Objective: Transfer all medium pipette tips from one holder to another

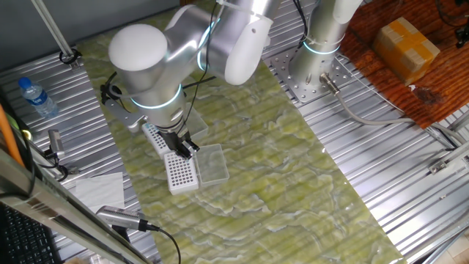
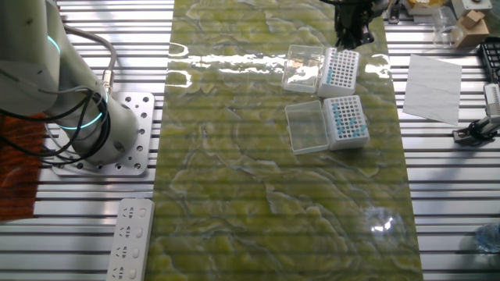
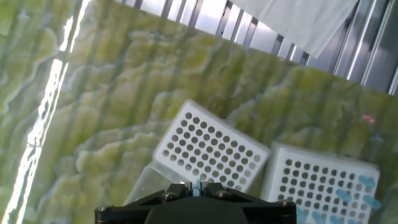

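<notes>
My gripper (image 3: 197,185) is shut on one light-blue medium pipette tip (image 3: 198,188) that stands upright between the fingers. Just ahead of it lies a white holder (image 3: 211,151) showing mostly bare dark holes, with a few blue tips on its lid side. To its right, a second white holder (image 3: 323,183) has a few blue tips (image 3: 367,182) towards its near edge and right side. In the other fixed view the gripper (image 2: 348,35) hangs over the upper holder (image 2: 341,70), with the lower holder (image 2: 346,121) beside it. In one fixed view the gripper (image 1: 187,147) sits above the holder (image 1: 181,172).
Two clear lids (image 2: 305,66) (image 2: 307,127) lie open beside the holders on the green mat (image 2: 258,195). A paper sheet (image 2: 432,87) lies beyond the mat's edge. A water bottle (image 1: 37,97), a power strip (image 2: 129,238) and the arm's base (image 2: 101,133) stand off the mat.
</notes>
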You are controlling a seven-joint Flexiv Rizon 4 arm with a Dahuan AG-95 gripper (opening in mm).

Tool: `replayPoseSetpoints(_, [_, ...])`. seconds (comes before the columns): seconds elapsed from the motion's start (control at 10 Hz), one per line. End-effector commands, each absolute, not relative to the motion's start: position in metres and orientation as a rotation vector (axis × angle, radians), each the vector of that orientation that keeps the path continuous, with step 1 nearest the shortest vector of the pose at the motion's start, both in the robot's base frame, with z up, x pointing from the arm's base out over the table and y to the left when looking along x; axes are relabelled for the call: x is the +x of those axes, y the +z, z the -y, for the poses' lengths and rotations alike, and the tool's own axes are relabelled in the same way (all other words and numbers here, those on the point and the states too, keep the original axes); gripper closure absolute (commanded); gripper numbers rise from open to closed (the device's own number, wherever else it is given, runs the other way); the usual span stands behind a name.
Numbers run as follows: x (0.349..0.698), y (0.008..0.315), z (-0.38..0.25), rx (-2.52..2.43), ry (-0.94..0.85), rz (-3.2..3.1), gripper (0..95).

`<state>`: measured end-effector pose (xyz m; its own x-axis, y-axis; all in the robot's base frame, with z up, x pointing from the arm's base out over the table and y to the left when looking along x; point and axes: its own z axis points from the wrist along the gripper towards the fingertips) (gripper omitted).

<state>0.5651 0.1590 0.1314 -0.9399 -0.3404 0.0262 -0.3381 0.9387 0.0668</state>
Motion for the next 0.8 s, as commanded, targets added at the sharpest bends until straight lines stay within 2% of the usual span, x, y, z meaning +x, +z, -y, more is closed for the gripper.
replayPoseSetpoints(0.1, [0.5642, 0.1298, -0.1583, 0.542, -0.094, 3.059, 95.0])
replayPoseSetpoints(0.8, [0.5628, 0.1251, -0.1568, 0.574, -0.096, 3.072, 95.0])
